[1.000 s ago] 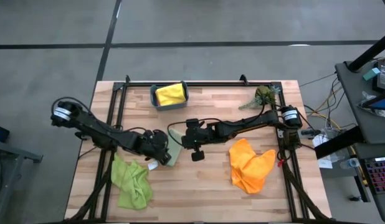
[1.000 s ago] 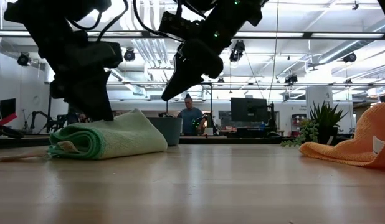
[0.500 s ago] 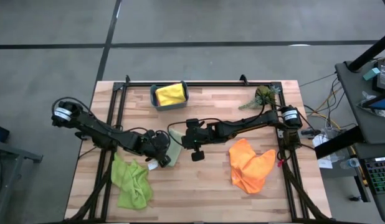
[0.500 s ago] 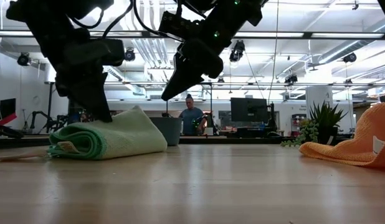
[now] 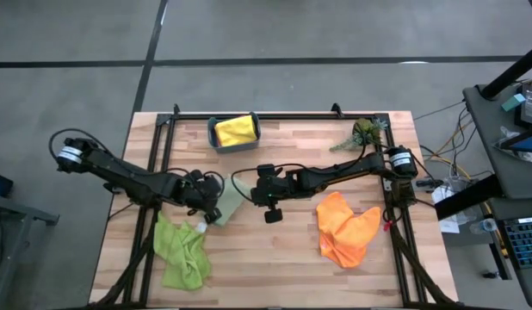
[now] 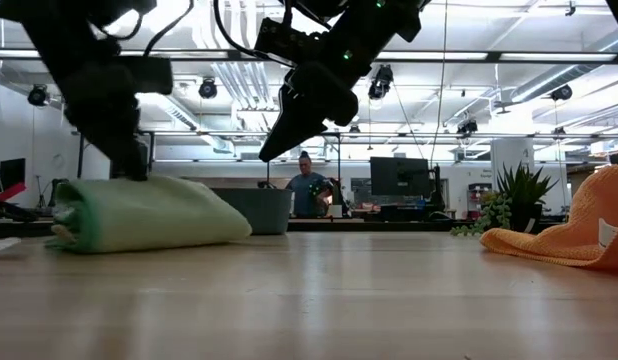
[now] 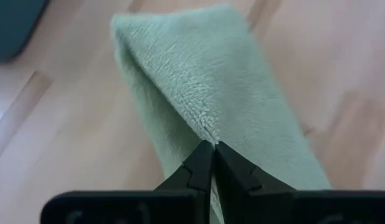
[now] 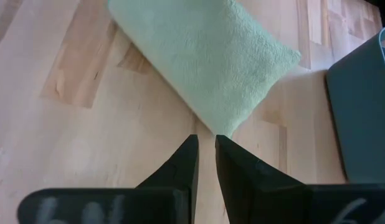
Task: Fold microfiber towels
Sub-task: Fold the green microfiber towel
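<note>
A pale sage green towel (image 5: 230, 205), folded into a thick pad, lies on the wooden table left of centre. My left gripper (image 7: 211, 150) stands over the pad's left part and is shut on it. My right gripper (image 6: 267, 152) hangs above the table to the right of this towel, its fingers slanting down toward it. They are all but closed, with nothing between them. A lime green towel (image 5: 182, 250) lies crumpled at the near left. An orange towel (image 5: 343, 228) lies crumpled at the right. A yellow towel (image 5: 236, 129) sits in the teal bin (image 5: 213, 136). My left gripper pinches a raised crease in the sage towel's top layer (image 7: 208, 132) between its two fingertips. It comes down from above onto the pad's top near its left end (image 6: 129, 180). The towel rests flat on the table under the hold.
The teal bin stands at the far edge, behind the sage towel. A green plant sprig (image 5: 365, 133) lies at the far right corner. Bare wood shows at the near centre between the lime and orange towels. People and desks show in the room beyond the table.
My left gripper has shut on the sage towel and gone toward the table's left edge. The towel has slid left along the table with it and now lies flatter and longer.
</note>
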Controlling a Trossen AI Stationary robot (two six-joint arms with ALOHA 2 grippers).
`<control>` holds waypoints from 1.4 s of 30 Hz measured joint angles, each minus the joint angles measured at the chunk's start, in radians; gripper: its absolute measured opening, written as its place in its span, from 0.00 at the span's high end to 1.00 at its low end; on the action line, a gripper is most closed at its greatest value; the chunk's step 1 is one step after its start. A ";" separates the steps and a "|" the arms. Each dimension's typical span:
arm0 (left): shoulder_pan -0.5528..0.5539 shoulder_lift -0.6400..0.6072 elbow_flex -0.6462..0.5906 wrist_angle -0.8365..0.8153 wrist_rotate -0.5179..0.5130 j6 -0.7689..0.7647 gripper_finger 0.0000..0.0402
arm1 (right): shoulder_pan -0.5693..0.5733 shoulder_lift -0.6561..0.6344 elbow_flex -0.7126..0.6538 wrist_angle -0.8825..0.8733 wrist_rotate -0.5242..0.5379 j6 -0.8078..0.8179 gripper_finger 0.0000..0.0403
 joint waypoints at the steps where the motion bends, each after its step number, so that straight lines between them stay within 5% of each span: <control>1: 0.001 -0.010 -0.016 -0.008 0.000 -0.002 1.00 | 0.000 0.000 0.000 0.000 0.000 0.000 0.88; 8: 0.019 -0.078 -0.092 -0.019 0.006 0.039 1.00 | 0.000 0.000 -0.001 0.024 -0.010 -0.020 0.88; 16: 0.021 -0.139 -0.094 -0.019 0.020 0.152 1.00 | -0.069 0.004 -0.002 0.247 -0.100 -0.106 0.95; 22: 0.023 -0.137 -0.106 -0.049 -0.081 0.177 1.00 | -0.130 0.004 -0.002 0.293 -0.239 -0.082 0.98; 34: 0.051 -0.041 -0.125 -0.049 -0.174 0.203 1.00 | -0.127 0.005 -0.003 0.245 -0.245 -0.088 0.98; 42: 0.073 0.001 -0.115 -0.048 -0.188 0.234 0.84 | -0.123 0.005 -0.005 0.185 -0.245 -0.062 0.98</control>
